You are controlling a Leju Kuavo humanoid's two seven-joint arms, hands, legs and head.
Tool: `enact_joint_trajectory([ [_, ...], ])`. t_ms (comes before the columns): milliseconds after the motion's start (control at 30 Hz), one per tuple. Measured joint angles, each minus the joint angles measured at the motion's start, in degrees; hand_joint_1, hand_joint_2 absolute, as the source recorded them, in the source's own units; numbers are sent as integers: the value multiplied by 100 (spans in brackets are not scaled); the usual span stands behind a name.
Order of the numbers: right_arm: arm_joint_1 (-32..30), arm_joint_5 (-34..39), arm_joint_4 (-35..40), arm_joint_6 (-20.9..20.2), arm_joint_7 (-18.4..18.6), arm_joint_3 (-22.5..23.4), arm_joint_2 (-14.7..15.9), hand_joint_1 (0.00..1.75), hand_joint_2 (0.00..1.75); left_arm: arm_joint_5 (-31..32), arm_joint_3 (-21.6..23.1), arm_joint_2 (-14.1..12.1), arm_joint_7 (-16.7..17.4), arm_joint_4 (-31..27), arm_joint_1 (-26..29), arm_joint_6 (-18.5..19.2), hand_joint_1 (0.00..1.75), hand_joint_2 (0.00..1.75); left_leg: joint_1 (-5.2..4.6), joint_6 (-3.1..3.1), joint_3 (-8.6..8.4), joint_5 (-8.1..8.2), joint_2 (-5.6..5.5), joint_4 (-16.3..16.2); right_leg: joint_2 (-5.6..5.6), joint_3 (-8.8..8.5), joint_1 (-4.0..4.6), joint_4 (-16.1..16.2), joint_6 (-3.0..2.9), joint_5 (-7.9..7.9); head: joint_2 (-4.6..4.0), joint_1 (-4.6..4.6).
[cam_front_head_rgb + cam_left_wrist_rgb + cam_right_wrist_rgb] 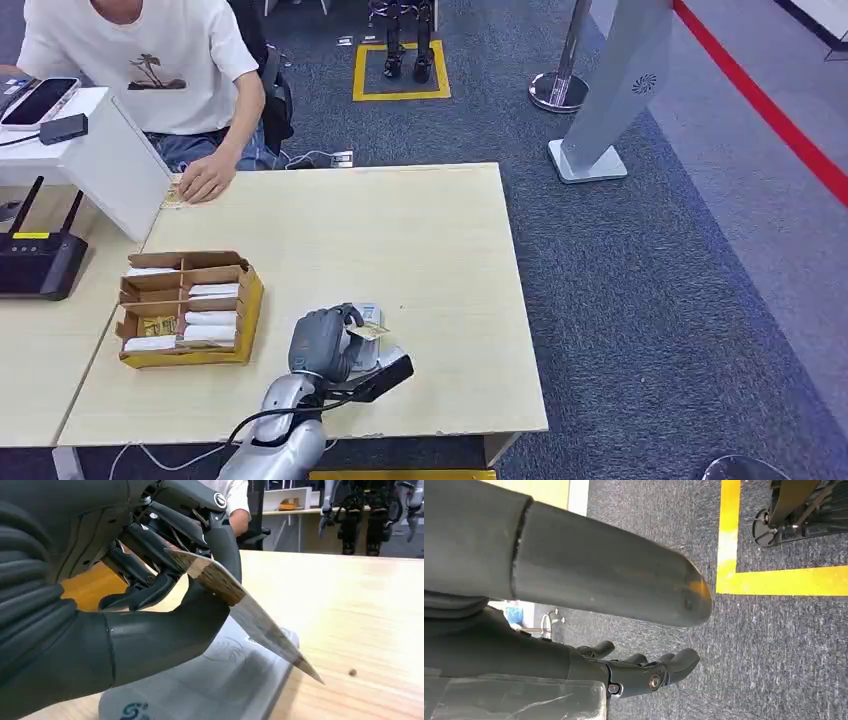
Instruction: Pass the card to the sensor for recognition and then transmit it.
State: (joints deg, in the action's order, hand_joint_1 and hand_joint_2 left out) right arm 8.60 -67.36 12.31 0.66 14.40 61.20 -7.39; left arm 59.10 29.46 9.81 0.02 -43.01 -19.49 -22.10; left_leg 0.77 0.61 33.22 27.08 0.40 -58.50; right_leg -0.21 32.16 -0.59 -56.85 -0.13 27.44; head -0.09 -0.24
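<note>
We see the left hand (322, 340) clamped on a thin rectangular card with a tan printed face (240, 605), pinched between the thick grey thumb (220, 545) and the darker fingers (145, 575). The card tilts, free corner down, just above the flat grey sensor pad (220, 680), which sits near the front edge of the light wooden table (420, 250), about mid-width. We can't tell whether the card's low corner touches the pad or the table. The pad's near end is cut off in the wrist view, and its logo is partly cropped. From the head view the hand covers most of the pad.

Right hand (644, 672) hangs over grey carpet, fingers apart and lightly curled, holding nothing.

A brown cardboard tray of cards (190, 308) sits well left of the hand, near the table's left edge. A person's hand (207, 180) rests on the far left corner.
</note>
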Motion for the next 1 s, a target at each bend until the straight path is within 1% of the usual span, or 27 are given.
enact_joint_trajectory([
  [300,-3,20,0,4,13,-33,0,0,0,-190,96,-20,61,24,6,66,175,175,0,0,0,0,0,0,0,0,0,0,0,0,2,0],
  [467,-5,74,0,20,15,-35,0,0,0,-240,98,-50,155,24,6,133,175,175,0,0,0,0,0,0,0,-1,0,0,0,0,0,0],
  [500,-4,87,0,20,15,-37,0,0,0,-240,98,-57,182,24,6,166,175,175,0,0,0,0,-1,0,-1,-1,0,-1,0,0,2,0],
  [600,-9,138,0,22,13,-37,0,0,0,-227,124,-81,360,15,12,437,175,175,0,0,0,0,-1,0,-1,-1,0,0,0,0,2,0],
  [800,-46,223,0,33,11,-35,0,0,0,-229,192,-179,553,-70,66,856,175,175,0,0,-1,0,-1,0,-1,-2,0,-1,0,0,2,0],
  [1000,-96,232,0,55,7,-35,0,0,0,-234,273,-310,610,-225,105,975,175,175,1,0,-3,-1,0,0,-1,-3,0,-1,0,0,2,0],
])
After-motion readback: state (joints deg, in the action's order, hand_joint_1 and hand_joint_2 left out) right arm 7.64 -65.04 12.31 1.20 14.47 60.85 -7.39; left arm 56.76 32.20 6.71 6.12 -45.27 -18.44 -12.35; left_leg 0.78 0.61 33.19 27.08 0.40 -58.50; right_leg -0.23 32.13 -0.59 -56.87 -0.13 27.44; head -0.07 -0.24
